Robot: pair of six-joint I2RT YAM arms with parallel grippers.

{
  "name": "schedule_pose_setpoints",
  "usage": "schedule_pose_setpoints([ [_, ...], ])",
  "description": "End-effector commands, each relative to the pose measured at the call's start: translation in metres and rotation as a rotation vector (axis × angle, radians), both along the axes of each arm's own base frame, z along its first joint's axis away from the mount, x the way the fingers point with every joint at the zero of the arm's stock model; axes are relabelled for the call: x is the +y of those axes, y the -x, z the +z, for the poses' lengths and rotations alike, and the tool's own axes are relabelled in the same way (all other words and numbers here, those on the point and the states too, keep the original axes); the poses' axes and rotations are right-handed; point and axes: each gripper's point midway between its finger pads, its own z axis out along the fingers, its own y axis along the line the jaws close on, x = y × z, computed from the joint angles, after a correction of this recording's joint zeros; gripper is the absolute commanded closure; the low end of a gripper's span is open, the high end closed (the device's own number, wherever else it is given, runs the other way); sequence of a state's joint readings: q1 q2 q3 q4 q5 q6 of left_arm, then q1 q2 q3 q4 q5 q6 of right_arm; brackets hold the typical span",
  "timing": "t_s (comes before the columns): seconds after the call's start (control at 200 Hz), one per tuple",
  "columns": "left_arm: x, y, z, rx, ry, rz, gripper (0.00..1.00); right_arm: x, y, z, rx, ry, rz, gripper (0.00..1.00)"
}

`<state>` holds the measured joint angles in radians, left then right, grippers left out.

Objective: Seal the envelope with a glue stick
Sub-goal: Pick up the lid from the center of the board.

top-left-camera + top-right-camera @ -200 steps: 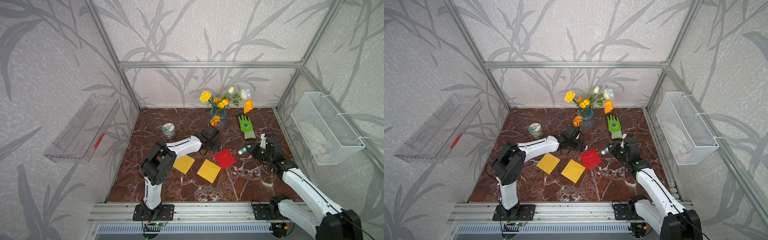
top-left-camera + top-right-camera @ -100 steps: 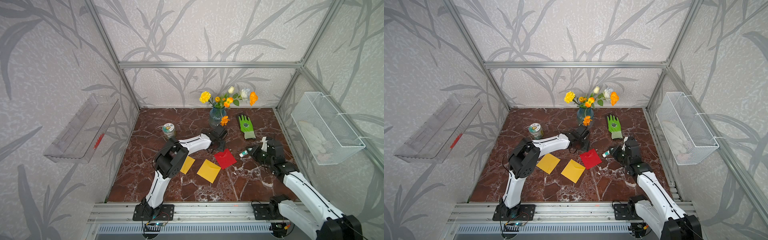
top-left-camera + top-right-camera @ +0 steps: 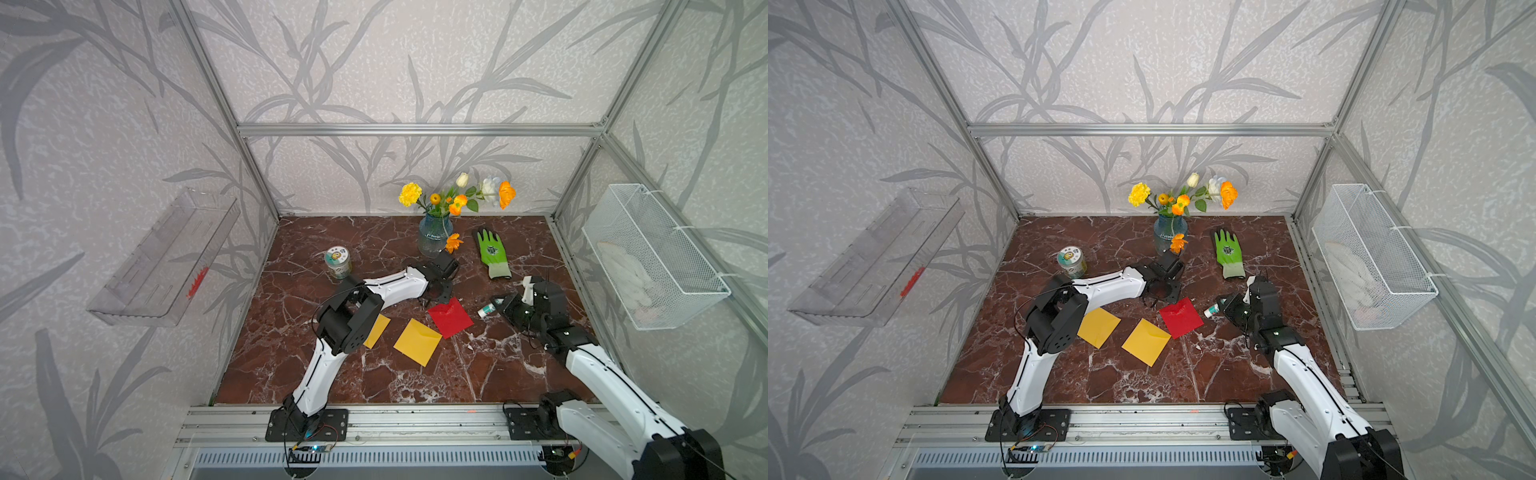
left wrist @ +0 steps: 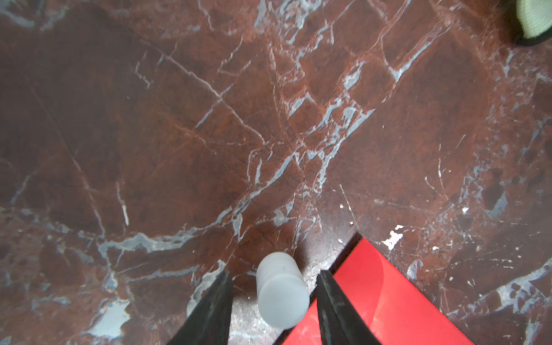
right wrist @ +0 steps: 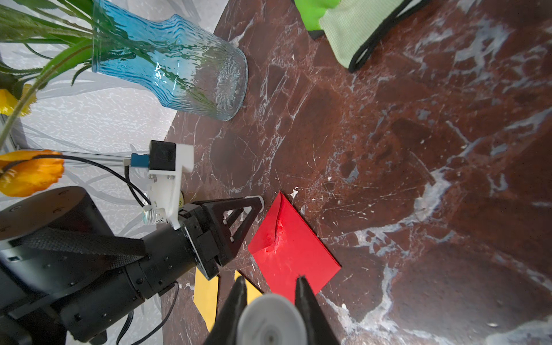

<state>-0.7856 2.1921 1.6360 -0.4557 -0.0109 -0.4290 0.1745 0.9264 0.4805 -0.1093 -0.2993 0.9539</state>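
While the wire basket [image 3: 615,216] on the right wall holds a heap of white stuff [image 3: 631,278] too blurred to name, the clear shelf [image 3: 166,257] on the left wall carries a small red item [image 3: 194,282]. At the back of the table [image 3: 291,353] a blue glass vase [image 3: 432,241] holds yellow, orange and white flowers [image 3: 455,195], with one orange bloom [image 3: 453,242] hanging low by its foot. A lidded jar [image 3: 337,262] stands well apart from it; I cannot tell what is inside.

The glue stick [image 3: 486,309] is clamped in the jaws of the right gripper [image 3: 500,305], lying nearly level near a corner of the red envelope [image 3: 451,318] with its white end toward the paper.

The left gripper [image 4: 274,273] sits at the envelope's far corner. Its jaws are partly apart on either side of a whitish ribbed cylinder [image 4: 280,289] just beside the envelope's edge, and a gap shows on each side.

Two yellow envelopes [image 3: 417,343] lie nearer the front, close to the red one. The left arm's elbow covers part of one of them in a top view. A green glove [image 3: 492,251] lies flat between the vase and the right gripper.
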Motion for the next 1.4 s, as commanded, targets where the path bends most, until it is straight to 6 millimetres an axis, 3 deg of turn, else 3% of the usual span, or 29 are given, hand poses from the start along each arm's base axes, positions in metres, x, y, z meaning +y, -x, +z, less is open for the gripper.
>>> schedule_pose_setpoints([
  [0.0,0.001,-0.003,-0.004,-0.008,-0.043,-0.014,0.54,0.0,0.0,0.001,-0.013,-0.012,0.004,1.0],
  [0.39,0.003,-0.002,-0.006,-0.001,-0.059,-0.017,0.74,0.001,0.0,-0.003,-0.005,-0.013,0.008,1.0],
  [0.615,-0.001,0.003,0.018,0.01,-0.004,-0.033,0.77,0.003,0.0,-0.007,0.005,-0.015,0.017,1.0],
  [0.795,-0.009,0.014,0.058,0.133,0.326,-0.028,0.78,0.006,-0.006,-0.008,-0.006,-0.029,0.022,1.0],
  [1.17,0.013,0.006,0.134,0.248,1.025,0.154,0.77,0.027,-0.034,0.032,-0.117,-0.23,0.036,1.0],
  [1.395,0.018,0.009,0.164,0.281,1.24,0.238,0.77,0.036,-0.052,0.056,-0.171,-0.352,0.002,1.0],
])
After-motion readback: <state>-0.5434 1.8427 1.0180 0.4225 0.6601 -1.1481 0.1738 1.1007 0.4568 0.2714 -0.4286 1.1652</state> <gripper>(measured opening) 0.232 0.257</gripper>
